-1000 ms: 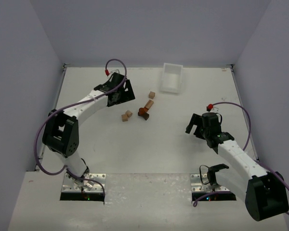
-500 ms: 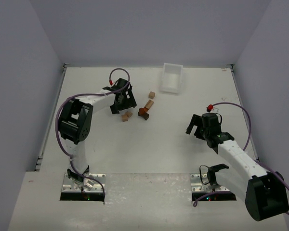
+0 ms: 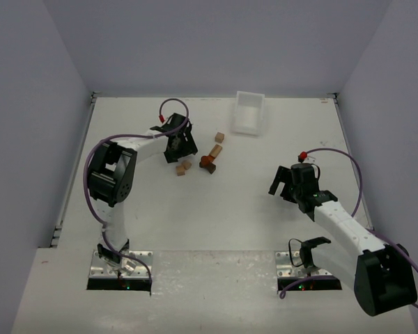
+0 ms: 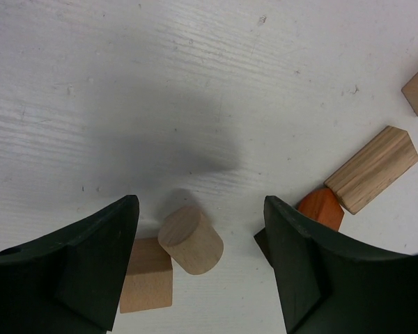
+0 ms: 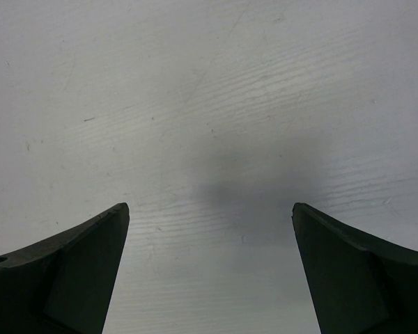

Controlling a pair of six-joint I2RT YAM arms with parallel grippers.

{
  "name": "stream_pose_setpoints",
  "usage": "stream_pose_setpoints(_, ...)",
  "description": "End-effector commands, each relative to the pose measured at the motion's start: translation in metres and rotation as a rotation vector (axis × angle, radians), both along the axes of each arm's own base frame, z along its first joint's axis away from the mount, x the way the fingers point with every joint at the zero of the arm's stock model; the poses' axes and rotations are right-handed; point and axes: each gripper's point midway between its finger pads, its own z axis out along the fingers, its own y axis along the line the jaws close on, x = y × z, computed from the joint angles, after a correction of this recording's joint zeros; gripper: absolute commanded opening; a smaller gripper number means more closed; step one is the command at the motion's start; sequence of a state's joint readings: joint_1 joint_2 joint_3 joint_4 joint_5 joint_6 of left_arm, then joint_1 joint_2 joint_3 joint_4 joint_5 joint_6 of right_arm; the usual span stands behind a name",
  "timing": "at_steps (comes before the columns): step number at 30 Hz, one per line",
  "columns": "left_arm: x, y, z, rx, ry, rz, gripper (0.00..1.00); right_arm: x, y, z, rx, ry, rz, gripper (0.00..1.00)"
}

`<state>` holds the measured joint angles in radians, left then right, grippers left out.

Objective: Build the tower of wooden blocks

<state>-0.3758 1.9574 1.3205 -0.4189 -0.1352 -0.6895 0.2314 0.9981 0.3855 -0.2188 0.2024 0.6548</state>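
Note:
The wood blocks lie loose on the table; no tower stands. In the left wrist view a light tan cylinder point(image 4: 191, 240) lies on its side between my left gripper's point(image 4: 200, 205) open fingers, touching neither. A tan cube point(image 4: 148, 284) lies against it by the left finger. Past the right finger lie an orange-brown block point(image 4: 320, 207) and a tan bar point(image 4: 371, 169). From above, the left gripper point(image 3: 181, 153) is low over the two tan blocks point(image 3: 184, 168). The reddish-brown block point(image 3: 207, 162), the bar point(image 3: 216, 150) and a cube point(image 3: 220, 137) lie to the right. My right gripper point(image 3: 285, 184) point(image 5: 209, 209) is open over bare table.
A white rectangular tray point(image 3: 249, 113) stands at the back, right of centre. Walls close in the table on the left, back and right. The left arm's purple cable point(image 3: 168, 106) loops above its wrist.
The left arm swung in and its gripper dropped toward the two tan blocks, with its jaws narrowing around the cylinder. The right arm has stayed still.

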Motion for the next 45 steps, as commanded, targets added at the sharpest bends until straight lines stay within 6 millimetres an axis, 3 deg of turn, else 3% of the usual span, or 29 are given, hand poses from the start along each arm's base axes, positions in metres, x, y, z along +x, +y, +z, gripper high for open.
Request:
stream_pose_setpoints(1, 0.001, -0.014, -0.003, -0.008, -0.02, -0.029, 0.69, 0.017, 0.0, 0.018, 0.001, -0.064, -0.018, 0.99)
stream_pose_setpoints(14, -0.02, -0.009, -0.012, 0.006, -0.005, -0.003, 0.6, 0.017, 0.003, 0.017, 0.007, -0.058, -0.011, 0.99)
stream_pose_setpoints(22, -0.021, -0.008, -0.013, 0.008, -0.002, 0.003, 0.33, 0.017, 0.003, 0.016, 0.006, -0.053, -0.011, 0.99)
stream_pose_setpoints(29, -0.022, -0.008, -0.008, 0.002, -0.012, -0.004, 0.19, 0.017, 0.002, 0.017, 0.006, -0.054, -0.012, 0.99)
stream_pose_setpoints(31, -0.022, -0.008, -0.005, -0.002, -0.017, -0.007, 0.1, 0.017, 0.002, 0.016, 0.005, -0.052, -0.012, 0.99)
stream_pose_setpoints(33, -0.02, -0.009, 0.001, -0.001, -0.033, -0.013, 0.0, 0.018, 0.002, 0.017, 0.002, -0.056, -0.006, 0.99)
stream_pose_setpoints(37, -0.016, -0.004, 0.017, 0.018, -0.082, -0.022, 0.0, 0.018, 0.006, 0.02, 0.012, -0.065, 0.021, 0.99)
stream_pose_setpoints(39, -0.015, 0.001, 0.041, 0.03, -0.139, -0.03, 0.0, 0.021, 0.014, 0.029, 0.041, -0.11, 0.066, 0.99)
stream_pose_setpoints(43, -0.023, 0.003, 0.08, 0.031, -0.278, -0.1, 0.0, 0.023, 0.039, 0.051, 0.108, -0.24, 0.231, 0.99)
stream_pose_setpoints(45, -0.025, -0.006, 0.103, 0.027, -0.384, -0.166, 0.0, 0.019, 0.067, 0.066, 0.19, -0.324, 0.399, 0.99)
